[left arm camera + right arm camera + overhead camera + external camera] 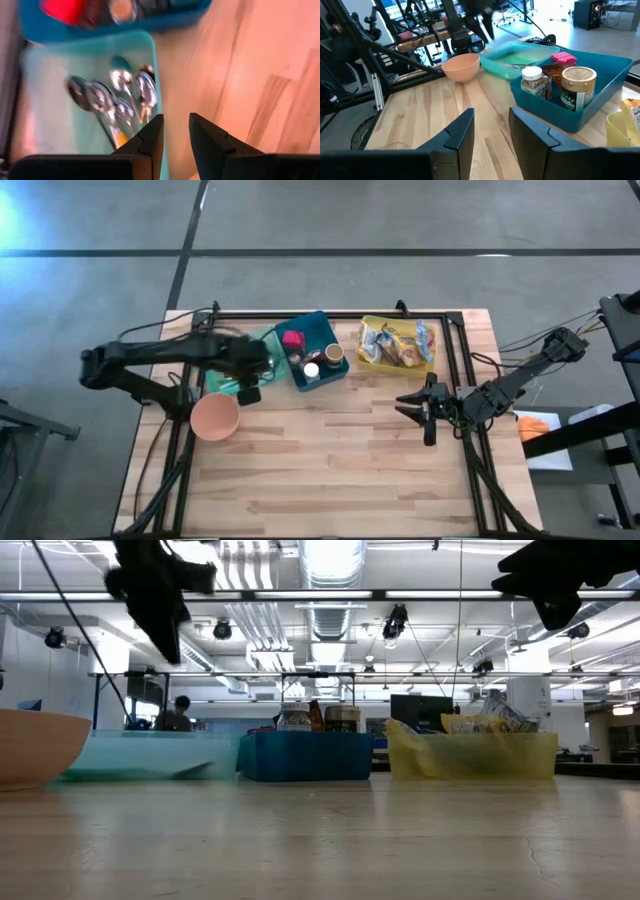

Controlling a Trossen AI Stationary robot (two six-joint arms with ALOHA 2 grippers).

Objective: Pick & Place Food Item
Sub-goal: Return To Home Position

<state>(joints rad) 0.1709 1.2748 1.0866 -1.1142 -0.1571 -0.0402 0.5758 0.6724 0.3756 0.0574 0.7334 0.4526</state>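
Food sits in two bins at the table's far side. A blue bin (pixel 318 348) holds jars (pixel 578 87) and a red-topped item (pixel 293 338). A yellow bin (pixel 397 343) holds snack packets. My left gripper (pixel 176 119) hangs high over the right edge of a teal tray (pixel 60 125) of metal spoons (pixel 117 95). It points down, its fingers a little apart with nothing between them. My right gripper (pixel 491 117) waits above the table's right side, roughly level, pointing left across the table, open and holding nothing.
A pink bowl (pixel 214 417) stands on the wood just nearer than the teal tray, close under my left arm. The near half of the wooden table (pixel 330 470) is bare. A black frame rail (pixel 455 360) runs along the table's edges.
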